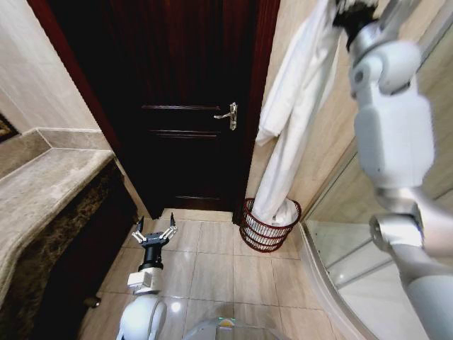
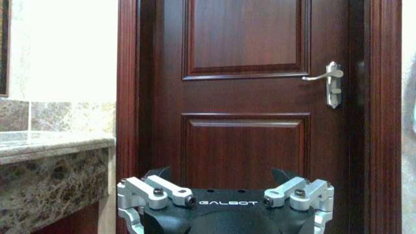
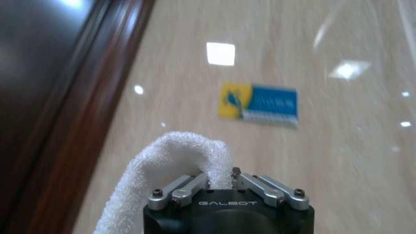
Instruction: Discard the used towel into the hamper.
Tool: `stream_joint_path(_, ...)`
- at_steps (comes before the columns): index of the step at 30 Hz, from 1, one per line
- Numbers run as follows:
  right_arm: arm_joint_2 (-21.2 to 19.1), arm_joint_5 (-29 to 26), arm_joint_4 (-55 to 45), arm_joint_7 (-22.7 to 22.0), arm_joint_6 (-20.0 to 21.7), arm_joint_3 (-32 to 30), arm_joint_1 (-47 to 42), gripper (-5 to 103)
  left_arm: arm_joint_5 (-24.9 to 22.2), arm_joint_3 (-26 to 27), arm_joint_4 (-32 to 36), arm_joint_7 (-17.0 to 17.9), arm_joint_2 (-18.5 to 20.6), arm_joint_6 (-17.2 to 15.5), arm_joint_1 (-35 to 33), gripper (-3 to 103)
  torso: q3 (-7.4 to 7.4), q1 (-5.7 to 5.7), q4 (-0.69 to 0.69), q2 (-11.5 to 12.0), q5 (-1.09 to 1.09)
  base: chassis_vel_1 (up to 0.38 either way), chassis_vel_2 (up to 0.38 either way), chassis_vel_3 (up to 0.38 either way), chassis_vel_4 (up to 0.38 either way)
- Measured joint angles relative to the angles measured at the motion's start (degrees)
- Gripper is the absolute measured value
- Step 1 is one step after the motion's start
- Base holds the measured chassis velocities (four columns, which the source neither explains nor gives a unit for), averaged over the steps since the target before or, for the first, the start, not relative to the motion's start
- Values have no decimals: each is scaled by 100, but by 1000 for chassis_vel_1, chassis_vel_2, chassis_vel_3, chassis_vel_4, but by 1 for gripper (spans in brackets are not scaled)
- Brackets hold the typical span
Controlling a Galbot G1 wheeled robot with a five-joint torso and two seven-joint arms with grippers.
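Beige tiled floor carries hamper, standing by wall right of dark door, well ahead and right of left gripper with its spread jaws. White towel hangs into hamper. Marble counter left of those jaws.

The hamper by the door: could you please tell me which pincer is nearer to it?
Left. The left pincer hovers at about counter height, back and left of the hamper; the right pincer grips the white towel high above it.
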State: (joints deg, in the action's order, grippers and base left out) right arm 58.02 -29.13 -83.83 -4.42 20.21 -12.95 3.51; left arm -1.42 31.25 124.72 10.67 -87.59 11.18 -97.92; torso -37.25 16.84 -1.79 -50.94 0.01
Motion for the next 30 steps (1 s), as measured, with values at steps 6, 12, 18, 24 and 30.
stream_joint_path(6, -305, 197, -129, 169, -170, -470, -807, 6, 86, -133, -64, 0, -14, 5, 13, 100, 0, 0, 1, 0, 0, 0, 0, 0, 0)
stream_joint_path(12, -355, 295, -136, 212, -367, -656, -1161, 6, 96, -160, -122, -2, -22, 52, 7, 100, 0, 0, 2, 0, 0, 0, 0, 0, 0)
stream_joint_path(18, -104, 351, -218, 188, -557, -561, -1423, 6, 96, -168, -203, -11, -7, 76, 8, 100, 0, 0, -1, 0, -3, 0, 0, 0, 0)
stream_joint_path(24, 92, 380, -281, 158, -619, -570, -1753, 6, 91, -173, -206, -21, 22, 75, 12, 100, 0, 1, -2, 0, -1, 0, 0, 0, 0)
stream_joint_path(30, 289, 40, -394, 144, -699, -777, -2282, 6, 125, -215, -205, -54, 33, 44, 33, 100, 0, 0, 0, 0, -1, 0, 0, 0, 0)
